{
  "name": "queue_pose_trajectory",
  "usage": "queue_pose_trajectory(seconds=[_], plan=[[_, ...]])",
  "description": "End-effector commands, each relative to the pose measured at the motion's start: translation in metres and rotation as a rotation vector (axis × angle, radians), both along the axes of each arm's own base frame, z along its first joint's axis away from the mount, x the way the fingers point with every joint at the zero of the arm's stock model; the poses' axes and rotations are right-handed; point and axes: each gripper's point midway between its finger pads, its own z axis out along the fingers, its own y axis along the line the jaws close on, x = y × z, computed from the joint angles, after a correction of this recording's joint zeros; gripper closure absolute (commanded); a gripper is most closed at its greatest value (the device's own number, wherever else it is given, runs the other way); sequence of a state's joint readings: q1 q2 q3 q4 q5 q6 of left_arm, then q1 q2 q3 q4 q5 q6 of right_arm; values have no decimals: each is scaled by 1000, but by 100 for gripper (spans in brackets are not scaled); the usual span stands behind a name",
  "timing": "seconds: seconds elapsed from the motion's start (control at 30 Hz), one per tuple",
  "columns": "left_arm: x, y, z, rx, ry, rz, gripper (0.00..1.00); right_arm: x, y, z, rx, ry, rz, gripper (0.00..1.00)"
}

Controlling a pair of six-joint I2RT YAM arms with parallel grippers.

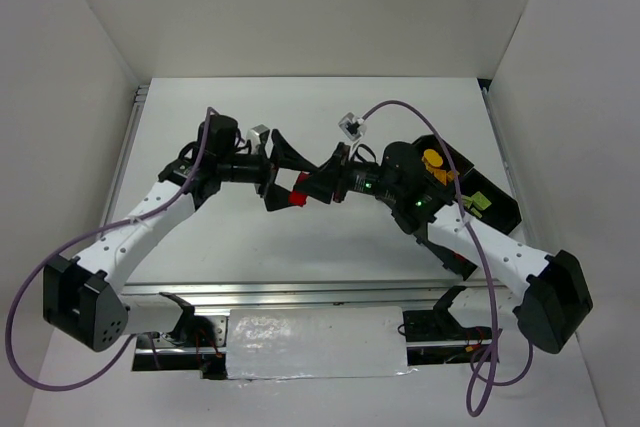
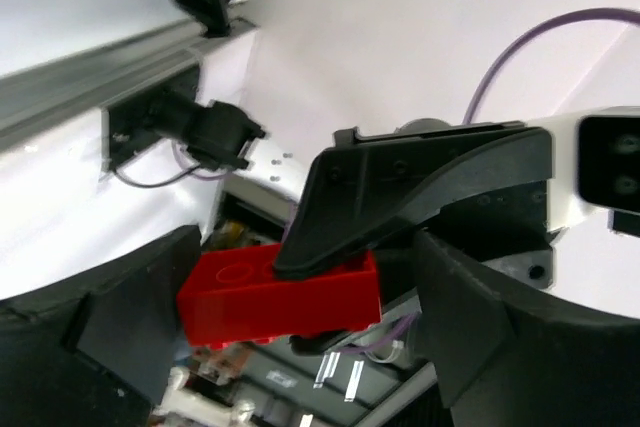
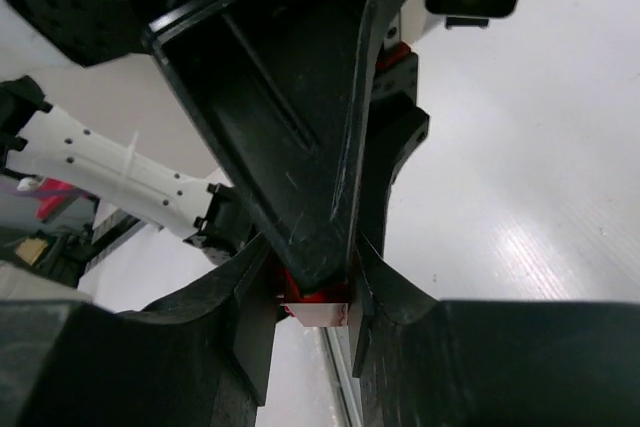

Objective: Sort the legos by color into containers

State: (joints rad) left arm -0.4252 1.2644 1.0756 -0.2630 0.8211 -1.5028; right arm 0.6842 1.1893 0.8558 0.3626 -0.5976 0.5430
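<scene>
One red lego (image 1: 296, 199) is held clamped in the closed right gripper (image 1: 308, 189) above the middle of the worktop (image 1: 250, 247). The left gripper (image 1: 283, 175) is spread wide open, one finger on either side of it. A yellow-orange lego (image 1: 433, 160) and a lime green lego (image 1: 478, 203) are seen in the black tray (image 1: 500, 212) at 3 o'clock.

Left arm (image 1: 150, 212) reaches in from 7 o'clock, right arm (image 1: 480, 242) from 5 o'clock; wrists meet at middle, nose to nose. Left gripper (image 1: 288, 173) fingers spread wide. Right gripper (image 1: 310, 187) fingers (image 3: 250, 317) clamped on red lego (image 2: 280, 297).
</scene>
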Motion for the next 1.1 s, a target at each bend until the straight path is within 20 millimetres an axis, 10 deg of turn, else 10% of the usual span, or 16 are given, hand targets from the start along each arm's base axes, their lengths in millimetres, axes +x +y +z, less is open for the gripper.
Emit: queue_pose_trajectory(seconds=[0.0, 0.27, 0.47, 0.67, 1.0, 1.07], plan=[[23, -2, 31, 32, -202, 13, 0, -4, -2, 1, 15, 37, -33, 100], [56, 51, 17, 482, -319, 150, 0, 35, -80, -70, -226, 296, -503, 100], [57, 107, -6, 728, -355, 221, 1, 46, -248, -117, -389, 643, -1132, 100], [52, 146, -19, 921, -388, 239, 0, 18, -354, -132, -479, 782, -1518, 100], [46, 165, 0, 1006, -512, 227, 1, 6, -386, -149, -521, 869, -1654, 89], [44, 163, 0, 998, -525, 206, 1, 6, -386, -153, -527, 881, -1657, 56]])
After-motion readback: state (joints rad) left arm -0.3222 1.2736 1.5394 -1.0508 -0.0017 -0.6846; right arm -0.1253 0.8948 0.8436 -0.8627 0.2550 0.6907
